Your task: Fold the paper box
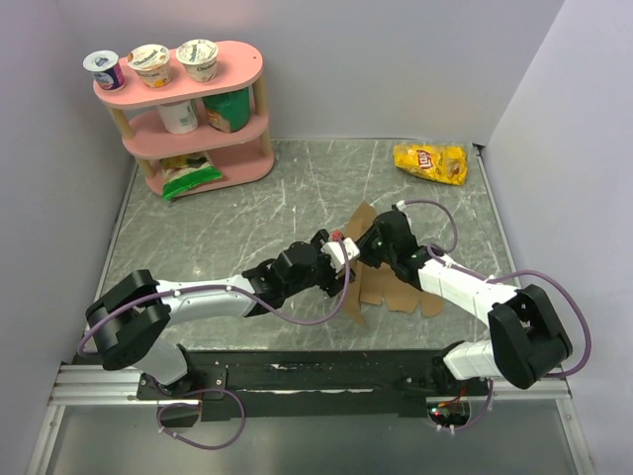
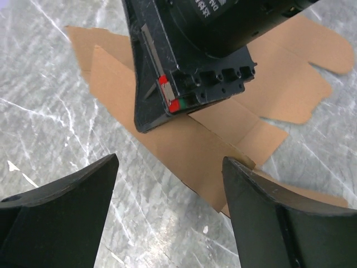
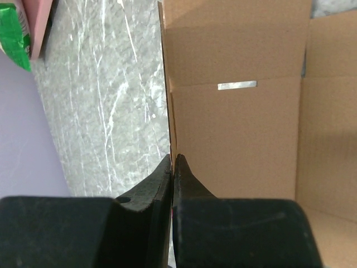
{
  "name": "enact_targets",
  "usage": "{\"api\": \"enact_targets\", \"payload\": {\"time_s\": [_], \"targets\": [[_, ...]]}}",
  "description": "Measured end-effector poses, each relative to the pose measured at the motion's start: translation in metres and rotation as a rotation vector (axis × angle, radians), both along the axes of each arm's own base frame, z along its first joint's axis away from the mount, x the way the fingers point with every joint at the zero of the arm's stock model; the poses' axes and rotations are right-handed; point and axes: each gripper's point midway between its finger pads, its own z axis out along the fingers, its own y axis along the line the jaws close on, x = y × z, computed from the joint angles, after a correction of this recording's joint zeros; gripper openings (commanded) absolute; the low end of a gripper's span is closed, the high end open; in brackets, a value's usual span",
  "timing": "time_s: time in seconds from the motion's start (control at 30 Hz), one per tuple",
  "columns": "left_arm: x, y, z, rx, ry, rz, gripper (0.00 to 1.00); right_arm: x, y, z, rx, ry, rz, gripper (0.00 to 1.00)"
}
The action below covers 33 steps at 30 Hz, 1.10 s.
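Brown cardboard, unprinted, the paper box (image 1: 394, 294) lies as a die-cut sheet mid-table (image 1: 247, 213), mostly flat, with 1 flap raised at its left side. The only readable brand is Lay's, on the yellow chip bag (image 1: 430, 162) at the far right. The 2 arms reach inward over the sheet. The right gripper (image 3: 173, 163) has its jaws pinched together on the edge of an upright panel. Only its own camera shows this, along with a narrow slot (image 3: 237, 85). The left gripper (image 2: 170, 162) hovers spread wide over the sheet's edge, holding nothing. Its camera catches cut-off, unreadable lettering on the other gripper's housing. 3 cups (image 1: 150, 61) top the pink shelf (image 1: 198, 129).
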Motion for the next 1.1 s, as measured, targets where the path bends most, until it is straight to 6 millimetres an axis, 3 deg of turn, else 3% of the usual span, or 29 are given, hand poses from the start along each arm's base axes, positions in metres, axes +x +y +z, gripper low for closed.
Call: {"api": "enact_targets", "payload": {"time_s": [0.2, 0.5, 0.63, 0.87, 1.1], "targets": [[0.007, 0.007, -0.002, -0.009, -0.026, 0.057, 0.81, 0.009, -0.011, 0.011, -0.015, 0.011, -0.010, 0.00], [0.006, 0.010, 0.003, -0.071, 0.026, 0.108, 0.91, 0.013, -0.019, 0.025, -0.055, 0.027, 0.019, 0.00], [-0.003, 0.011, 0.028, -0.173, 0.059, 0.109, 0.93, 0.015, -0.023, 0.037, -0.076, 0.011, 0.015, 0.00], [-0.024, 0.018, 0.095, -0.341, 0.030, 0.032, 0.94, 0.014, -0.027, 0.071, -0.079, -0.063, 0.019, 0.00], [-0.028, 0.010, 0.103, -0.313, 0.061, -0.005, 0.99, 0.008, -0.031, 0.085, -0.082, -0.084, 0.019, 0.00]]}}
